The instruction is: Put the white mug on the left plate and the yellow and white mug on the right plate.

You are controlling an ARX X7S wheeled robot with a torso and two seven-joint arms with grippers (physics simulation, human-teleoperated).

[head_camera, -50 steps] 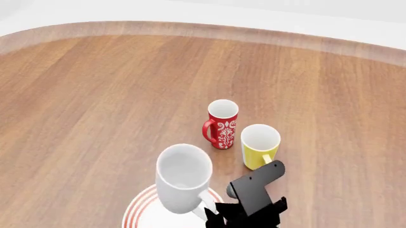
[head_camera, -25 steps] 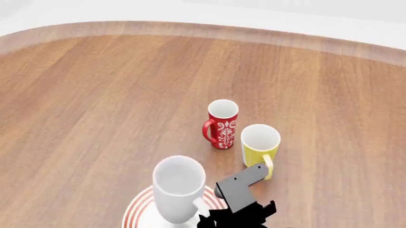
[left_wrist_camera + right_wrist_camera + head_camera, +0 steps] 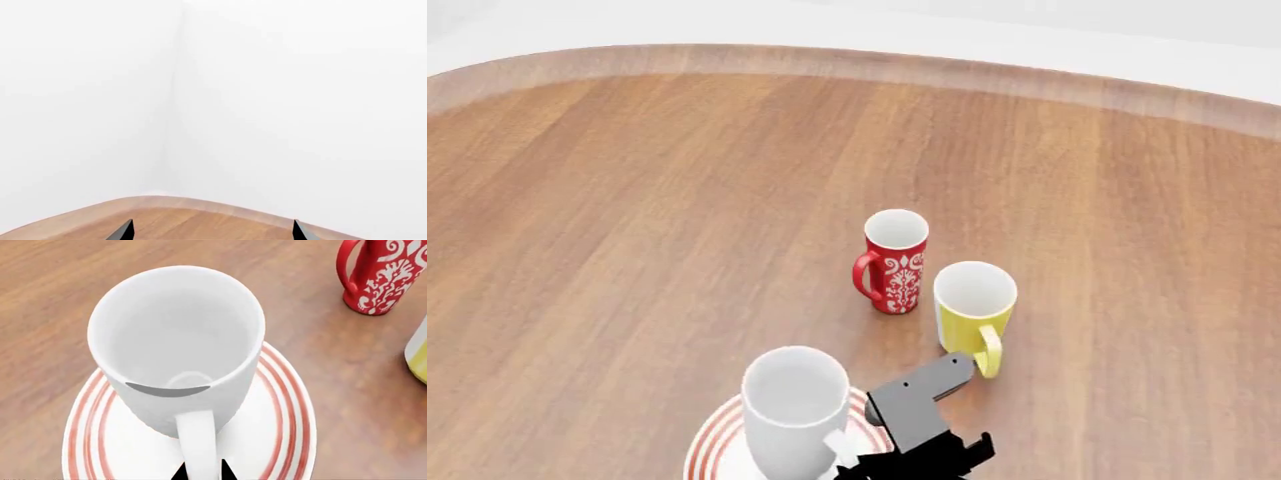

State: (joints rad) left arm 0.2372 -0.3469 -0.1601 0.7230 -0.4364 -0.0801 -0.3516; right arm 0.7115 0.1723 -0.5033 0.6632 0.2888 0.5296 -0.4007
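Observation:
The white mug (image 3: 794, 408) stands upright over a red-ringed plate (image 3: 723, 436) at the near edge of the head view, left of centre; I take this for the left plate. My right gripper (image 3: 202, 473) is shut on the mug's handle (image 3: 196, 437). The mug (image 3: 175, 342) hides its own base, so I cannot tell whether it touches the plate (image 3: 283, 427). The yellow and white mug (image 3: 974, 306) stands on the table just behind my right gripper. The right plate is out of view. My left gripper (image 3: 211, 233) is open and holds nothing.
A slim red mug with white pattern (image 3: 894, 262) stands just behind and left of the yellow mug, and shows in the right wrist view as well (image 3: 377, 275). The wooden table (image 3: 641, 220) stretches back to a curved far edge. The left wrist sees only the table edge (image 3: 193, 207) and a white wall.
My right gripper has carried the white mug lower and slightly nearer, down over the plate. The red and yellow mugs have not moved.

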